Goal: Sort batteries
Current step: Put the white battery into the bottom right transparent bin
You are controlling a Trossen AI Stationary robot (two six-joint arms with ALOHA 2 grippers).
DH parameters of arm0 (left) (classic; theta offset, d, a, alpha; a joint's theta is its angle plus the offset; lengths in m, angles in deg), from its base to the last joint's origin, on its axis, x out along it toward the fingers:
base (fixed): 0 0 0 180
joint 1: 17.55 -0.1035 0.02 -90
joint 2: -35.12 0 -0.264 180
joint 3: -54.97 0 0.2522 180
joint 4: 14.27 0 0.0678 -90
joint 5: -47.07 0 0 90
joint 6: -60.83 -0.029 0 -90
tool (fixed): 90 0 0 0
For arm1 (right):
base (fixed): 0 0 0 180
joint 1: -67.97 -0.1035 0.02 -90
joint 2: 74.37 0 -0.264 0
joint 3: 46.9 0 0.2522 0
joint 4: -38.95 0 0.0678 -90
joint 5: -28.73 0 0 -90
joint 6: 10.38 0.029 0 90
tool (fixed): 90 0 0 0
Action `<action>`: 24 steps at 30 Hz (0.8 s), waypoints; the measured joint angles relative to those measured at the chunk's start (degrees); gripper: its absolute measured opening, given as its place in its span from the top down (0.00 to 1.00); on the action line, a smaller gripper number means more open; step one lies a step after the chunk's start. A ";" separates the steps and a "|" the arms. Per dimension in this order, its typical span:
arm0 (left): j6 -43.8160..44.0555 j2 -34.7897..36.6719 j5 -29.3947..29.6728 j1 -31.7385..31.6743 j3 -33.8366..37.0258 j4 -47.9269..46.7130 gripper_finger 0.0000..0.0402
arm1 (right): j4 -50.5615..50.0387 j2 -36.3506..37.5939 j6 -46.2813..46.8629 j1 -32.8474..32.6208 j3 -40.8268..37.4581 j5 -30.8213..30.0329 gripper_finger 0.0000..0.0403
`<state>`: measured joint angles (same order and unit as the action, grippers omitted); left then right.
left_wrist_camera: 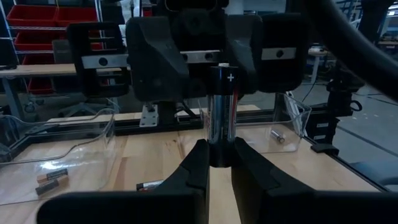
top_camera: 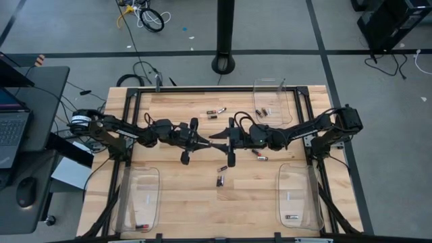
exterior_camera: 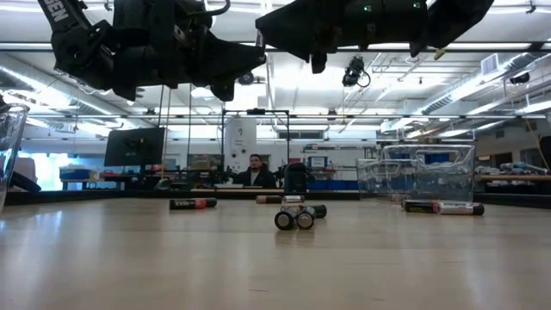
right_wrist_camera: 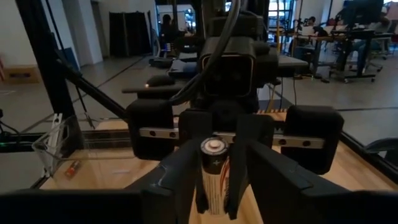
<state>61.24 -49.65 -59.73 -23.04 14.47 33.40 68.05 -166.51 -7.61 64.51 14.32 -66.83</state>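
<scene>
A black and silver battery (left_wrist_camera: 221, 112) stands upright in the air over the table's middle, plus end up, between my two grippers, which face each other. My left gripper (left_wrist_camera: 221, 152) is shut on its lower end. My right gripper (right_wrist_camera: 219, 158) is open, with a finger on either side of the battery (right_wrist_camera: 213, 174); I cannot tell whether they touch it. In the high view the grippers meet at the battery (top_camera: 220, 135). Loose batteries (top_camera: 216, 112) (top_camera: 221, 174) (top_camera: 260, 156) lie on their sides on the wood. My left gripper pinches the battery's lower end (left_wrist_camera: 221, 158) between its two fingers (left_wrist_camera: 198, 162), coming level from the table's left side, across the cell. The battery is lifted clear of the table and upright, with its upper half free above the fingers.
Clear trays sit at the far right (top_camera: 273, 101), near left (top_camera: 138, 199) and near right (top_camera: 297, 196), each holding a battery or a few. In the low view both arms hang high above loose batteries (exterior_camera: 295, 217) (exterior_camera: 193, 204) (exterior_camera: 443, 207). A person sits beyond the table.
</scene>
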 joint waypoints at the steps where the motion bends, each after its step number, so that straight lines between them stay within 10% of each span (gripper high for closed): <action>1: 0.02 0.00 0.02 0.00 0.00 0.06 0.89 | -0.06 0.00 0.00 0.00 0.00 0.02 0.68; 7: 0.13 0.00 0.02 0.00 0.02 0.33 0.89 | -0.24 0.00 -1.40 -0.02 0.00 0.07 0.85; 24: 0.43 -0.04 0.04 0.00 0.04 -0.15 0.89 | -1.37 0.00 -2.32 -0.11 0.00 0.20 0.85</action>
<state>61.67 -49.70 -59.69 -23.04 14.51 33.24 66.68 -166.51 -9.93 64.40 14.32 -66.63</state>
